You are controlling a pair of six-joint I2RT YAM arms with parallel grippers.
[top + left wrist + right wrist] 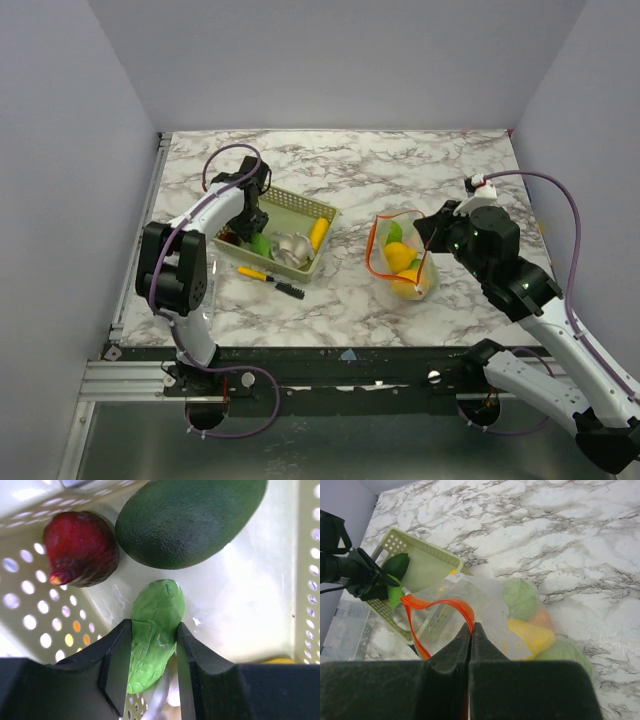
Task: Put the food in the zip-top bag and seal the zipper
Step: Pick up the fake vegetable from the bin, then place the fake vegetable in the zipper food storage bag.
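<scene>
Up close, left fingers [116, 670] clamp the light green leafy toy [155, 630] in the basket [35, 605]; right fingers [447, 655] pinch the zipper [435, 602], zip-top bag [490, 607] gaping at basket's 3 o'clock; next: lift clear, carry across

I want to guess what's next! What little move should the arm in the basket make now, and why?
Probably lift straight up. The left gripper has its jaws against both sides of the light green food inside the basket, and the right gripper holds the zip-top bag open by its zipper, ready for it.
</scene>
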